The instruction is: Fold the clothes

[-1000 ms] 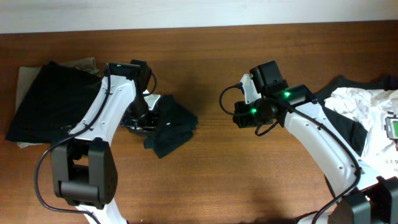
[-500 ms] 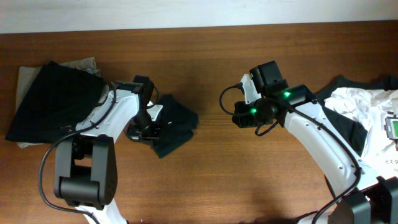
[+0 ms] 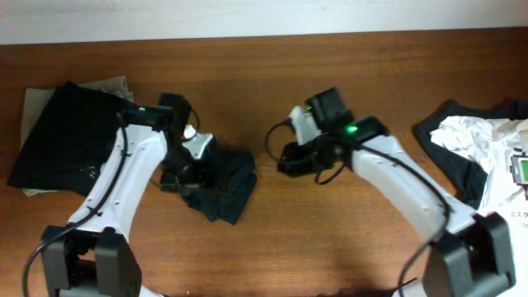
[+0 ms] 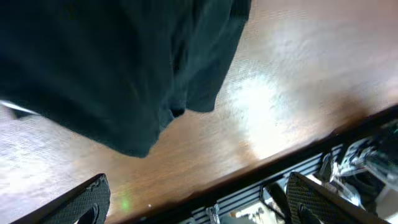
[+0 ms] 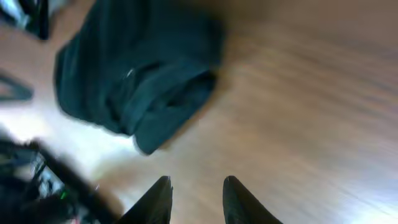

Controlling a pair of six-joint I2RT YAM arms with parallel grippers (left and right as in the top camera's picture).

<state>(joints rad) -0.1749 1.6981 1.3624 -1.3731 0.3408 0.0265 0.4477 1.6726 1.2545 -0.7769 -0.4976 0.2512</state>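
A crumpled black fabric garment [image 3: 221, 183] lies left of centre on the brown wooden tabletop [image 3: 330, 247]. The left end effector [image 4: 196, 180] hangs at its left edge with fingers spread wide and nothing between them. The right end effector [image 5: 197, 180] sits just right of the garment, its fingers narrowly parted and empty. Far left, a folded black garment [image 3: 62, 136] rests on a beige cloth [image 3: 31, 103]. At the far right edge lies a heap of white and black clothes [image 3: 470, 136], right beside the right arm.
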